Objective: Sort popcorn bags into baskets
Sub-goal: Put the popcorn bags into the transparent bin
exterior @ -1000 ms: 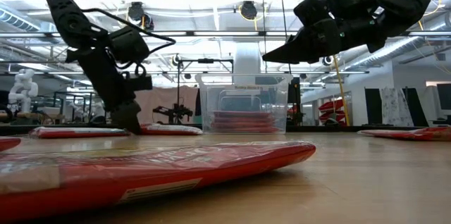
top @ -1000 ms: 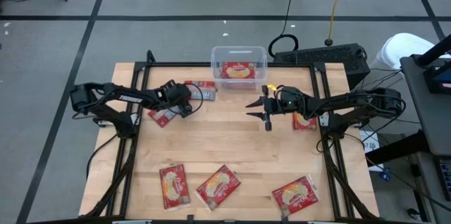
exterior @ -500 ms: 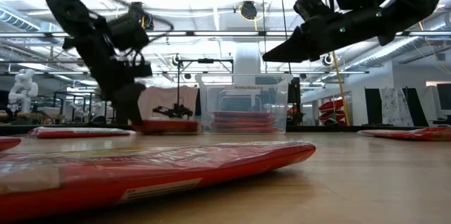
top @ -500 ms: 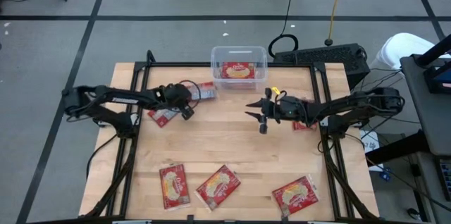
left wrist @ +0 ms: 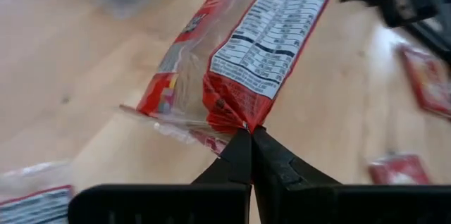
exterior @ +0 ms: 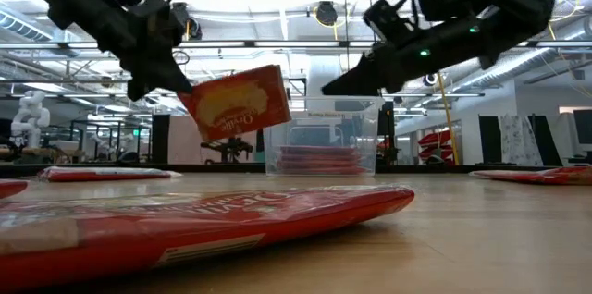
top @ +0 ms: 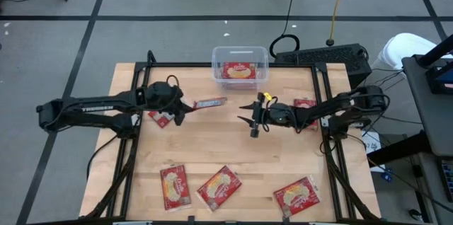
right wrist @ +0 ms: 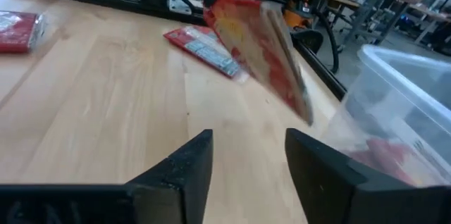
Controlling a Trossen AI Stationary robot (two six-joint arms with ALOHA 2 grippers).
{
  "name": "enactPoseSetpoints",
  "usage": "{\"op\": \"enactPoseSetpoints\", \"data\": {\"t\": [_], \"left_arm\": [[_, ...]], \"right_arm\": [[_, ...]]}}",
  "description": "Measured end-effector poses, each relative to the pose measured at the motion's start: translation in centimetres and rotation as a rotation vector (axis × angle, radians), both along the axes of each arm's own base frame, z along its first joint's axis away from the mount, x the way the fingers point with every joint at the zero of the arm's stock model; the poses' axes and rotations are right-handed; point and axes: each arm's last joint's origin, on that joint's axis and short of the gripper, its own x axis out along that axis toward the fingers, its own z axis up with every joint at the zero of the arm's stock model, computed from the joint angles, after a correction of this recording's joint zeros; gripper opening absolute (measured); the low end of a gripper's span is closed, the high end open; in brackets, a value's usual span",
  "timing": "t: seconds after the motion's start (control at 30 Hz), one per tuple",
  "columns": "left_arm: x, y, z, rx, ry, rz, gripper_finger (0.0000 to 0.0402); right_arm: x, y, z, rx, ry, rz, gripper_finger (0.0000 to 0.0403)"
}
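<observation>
My left gripper [top: 182, 109] is shut on a red and yellow popcorn bag [top: 211, 102], which is up in the air over the table's far left part [exterior: 236, 102]. My right gripper [top: 249, 116] hovers open near the table's middle, level, its fingers pointing at the raised bag [right wrist: 262, 48] without touching it. The clear basket [top: 241, 64] stands at the far edge with a bag lying flat in it. One more bag [top: 163, 118] lies flat under my left arm. My left gripper pinches the bag's crimped end seam [left wrist: 238, 124] between its two shut fingers. The fingers come slanting down from the table's left side. The bag is lifted clear of the table and stands tilted on edge, stretching away from the fingertips, its printed white panel toward the wrist camera.
Three bags lie flat along the near edge [top: 175, 187], [top: 219, 187], [top: 297, 195], and another lies by my right arm [top: 306, 105]. Black frame rails [top: 322, 83] run along the table's sides. Bare wood lies between the two grippers and the near row.
My left gripper has risen and rolled, lifting the bag off the table near the far left; the bag has gone from lying flat to standing tilted on edge in the air. My right gripper has moved toward the table's left, nearer the raised bag.
</observation>
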Motion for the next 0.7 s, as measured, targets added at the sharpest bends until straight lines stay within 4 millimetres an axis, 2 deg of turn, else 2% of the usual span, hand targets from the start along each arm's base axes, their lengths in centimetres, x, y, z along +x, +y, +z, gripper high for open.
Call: {"op": "enactPoseSetpoints", "data": {"t": [0.23, 0.47, 0.7], "left_arm": [[0.3, -1.1, -0.1, -0.031, 0.000, -0.061, 0.0001], [1.1, -1.7, -0.9, -0.046, 0.049, -0.098, 0.0001], [2.2, -1.5, -2.3, -0.052, 0.095, -0.099, 0.0001]], "right_arm": [[3.6, -0.1, 0.7, -0.063, -0.011, 0.013, 0.0200], [4.9, -0.1, 1.2, -0.155, 0.025, 0.041, 0.0203], [6.9, 0.8, 2.7, -0.159, 0.224, 0.089, 0.0203]]}}
